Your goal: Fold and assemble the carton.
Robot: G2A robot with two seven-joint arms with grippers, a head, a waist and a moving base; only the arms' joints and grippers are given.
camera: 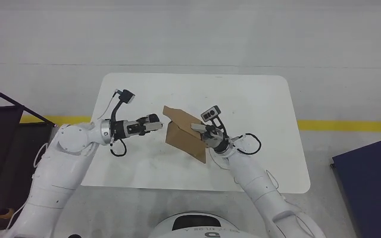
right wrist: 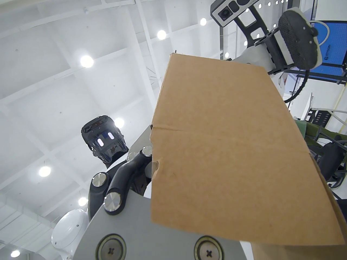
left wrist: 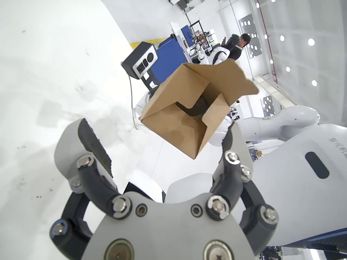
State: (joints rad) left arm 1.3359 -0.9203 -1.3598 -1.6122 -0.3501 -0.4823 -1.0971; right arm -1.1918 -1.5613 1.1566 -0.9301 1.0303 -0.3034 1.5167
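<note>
The brown carton (camera: 183,138) hangs above the middle of the white table (camera: 256,113), partly folded into a tube with loose flaps. My right gripper (camera: 201,133) is shut on one of its walls. In the left wrist view a dark finger (left wrist: 195,107) sits inside the carton (left wrist: 179,114), whose open end faces that camera. In the right wrist view the carton's flat side (right wrist: 230,150) hides the jaws, with one finger link (right wrist: 127,169) beside it. My left gripper (camera: 156,125) (left wrist: 160,136) stands open a short way left of the carton, not touching it, and its pad (right wrist: 298,43) appears beyond the carton's far edge.
The table top around the carton is bare white, with rounded corners and its front edge (camera: 196,189) close to the robot. A dark stand (camera: 15,125) sits off the left edge and a blue box (camera: 360,172) off the right, both on the floor.
</note>
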